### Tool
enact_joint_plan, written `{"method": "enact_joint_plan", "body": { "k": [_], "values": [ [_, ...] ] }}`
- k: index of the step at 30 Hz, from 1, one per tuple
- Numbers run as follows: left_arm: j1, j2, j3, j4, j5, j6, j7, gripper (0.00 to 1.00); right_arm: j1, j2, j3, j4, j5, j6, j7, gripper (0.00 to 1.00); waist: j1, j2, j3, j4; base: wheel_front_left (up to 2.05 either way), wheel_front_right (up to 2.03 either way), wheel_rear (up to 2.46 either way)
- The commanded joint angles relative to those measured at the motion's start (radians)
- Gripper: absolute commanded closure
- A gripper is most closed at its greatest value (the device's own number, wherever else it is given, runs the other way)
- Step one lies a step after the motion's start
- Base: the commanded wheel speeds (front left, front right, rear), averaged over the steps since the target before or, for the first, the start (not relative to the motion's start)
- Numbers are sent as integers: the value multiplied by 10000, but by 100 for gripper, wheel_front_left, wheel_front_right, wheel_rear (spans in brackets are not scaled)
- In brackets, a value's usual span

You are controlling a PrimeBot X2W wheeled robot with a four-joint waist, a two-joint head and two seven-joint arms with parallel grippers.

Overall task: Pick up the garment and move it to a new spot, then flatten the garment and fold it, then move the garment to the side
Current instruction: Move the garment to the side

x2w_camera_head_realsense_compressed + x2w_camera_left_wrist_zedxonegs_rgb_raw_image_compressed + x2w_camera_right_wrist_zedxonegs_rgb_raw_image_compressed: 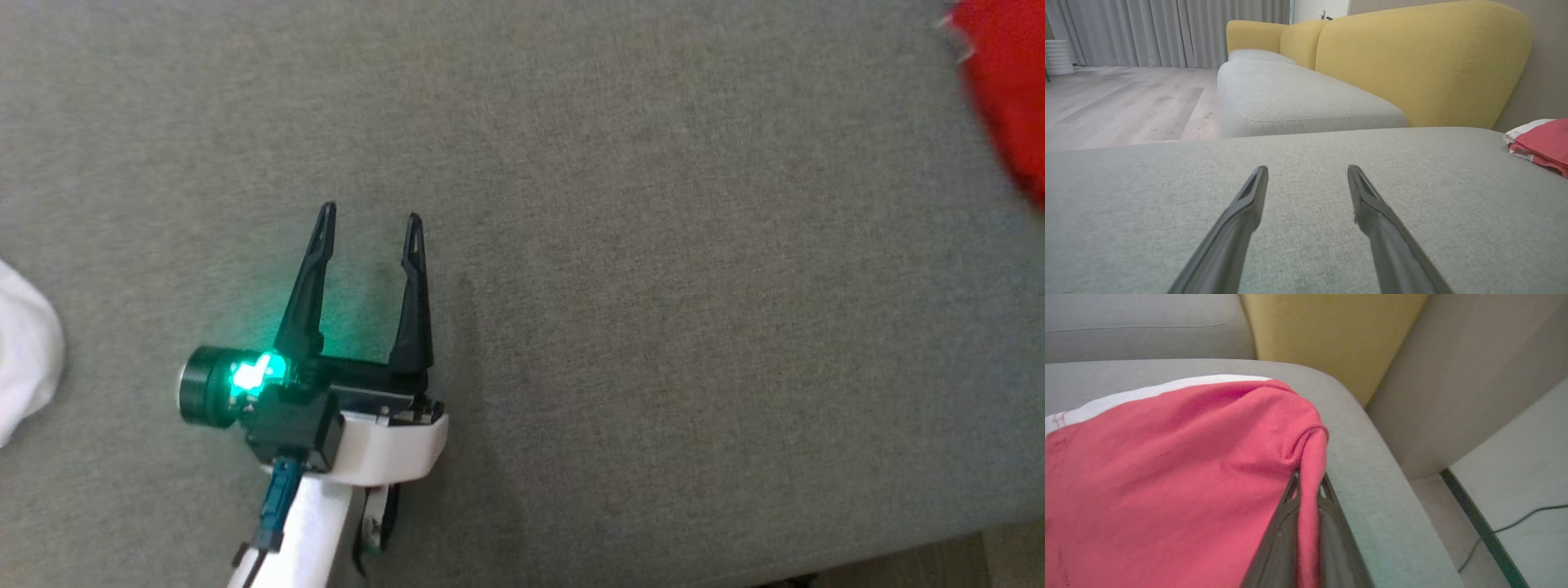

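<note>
In the head view, the left gripper [371, 214] is at the lower left, above a grey seat [653, 327] of fine woven fabric. Its two long dark jaws stand apart with bare fabric between them. A green light [253, 374] glows on the wrist. The garment [1008, 90] is a bright red, blurred patch at the upper right corner, well apart from these jaws. A soft white cloth [24, 359] shows at the left edge.

In the left wrist view, the left gripper [1307, 169] points along the flat grey seat [1167, 228], its jaws open and holding nothing. The garment [1541, 143] lies at the far right on the seat, red with a white band, in flat layers. Beyond the seat there is a rounded yellow backrest [1421, 65] with stitched seams, grey pleated curtains [1147, 32] and a pale wooden floor [1118, 106].

In the right wrist view, the right gripper [1309, 478] has its jaws pressed together on a thin fold of the garment [1167, 457], which runs down between them. The red cloth is soft and a little wrinkled, with a white border along its top edge and red stitching. It spreads to the left of the jaws over the rounded corner of the seat [1363, 457]. A thin dark cable [1506, 528] lies on the pale surface at the right.
</note>
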Motion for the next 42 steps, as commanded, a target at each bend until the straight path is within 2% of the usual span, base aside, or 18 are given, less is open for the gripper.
{"method": "enact_joint_plan", "body": {
  "k": [1, 2, 3, 4, 6, 9, 13, 16, 19, 25, 28, 36, 42],
  "values": [
    [-174, -5, 285, -255, 88, -40, -51, 0, 83, -650, -260, 151, -74, -7, -273, 96, -3, 0, 407, -159, 0, 0, 0],
    [-224, -5, 289, -226, 88, -55, -51, 0, 51, -688, -396, 291, -161, -7, -341, 76, -3, 0, 421, -157, 0, 0, 0],
    [-267, -5, 292, -189, 80, -72, -51, 0, -11, -715, -543, 456, -305, -7, -458, 13, -3, 0, 416, -151, 0, 0, 0],
    [-301, -5, 299, -150, 61, -84, -51, 0, -124, -726, -725, 631, -529, -7, -684, 0, -3, 0, 378, -145, 0, 0, 0],
    [-335, -5, 307, -82, -21, -80, -51, 0, -339, -573, -950, 793, -1183, -7, -1110, 0, -3, 0, 182, -118, 0, 0, 0],
    [-275, -5, 249, 10, -153, -57, -51, 0, -439, 27, -1255, 721, -2021, -7, -1369, 0, -3, 0, -359, -30, 0, 0, 0],
    [-92, -5, 189, 104, -302, 2, -51, 0, -316, 615, -1708, 192, -3146, -7, -1425, 0, -3, 0, -1053, 104, 0, 0, 0],
    [210, -5, 189, 206, -544, 97, -51, 0, 379, 1653, -2202, -889, -3963, -7, -1431, 0, -3, 0, -1856, 297, 0, 0, 0],
    [610, -5, 282, 358, -855, 200, -51, 0, 1487, 2676, -2229, -1886, -4369, -7, -1432, 0, -3, 0, -2664, 509, 0, 0, 0],
    [1511, -5, 481, 746, -1331, 265, -51, 0, 3818, 4350, -1538, -3518, -4228, -7, -1434, 0, -3, 0, -4361, 1016, 0, 0, 0],
    [1894, -5, 734, 951, -1379, 218, -51, 0, 4928, 4862, -1108, -4456, -4160, -7, -1434, 0, -3, 0, -4946, 1250, 0, 0, 0],
    [2400, -5, 1358, 1083, -1051, -132, -51, 0, 6906, 6297, -1949, -6159, -4895, -7, -1435, 0, -3, 0, -5494, 1507, 0, 0, 0],
    [2611, -5, 1557, 1251, -922, -250, -51, 0, 7431, 6713, -2215, -6258, -5318, -7, -1435, 0, -3, 0, -5643, 1504, 0, 0, 0]
  ]
}}
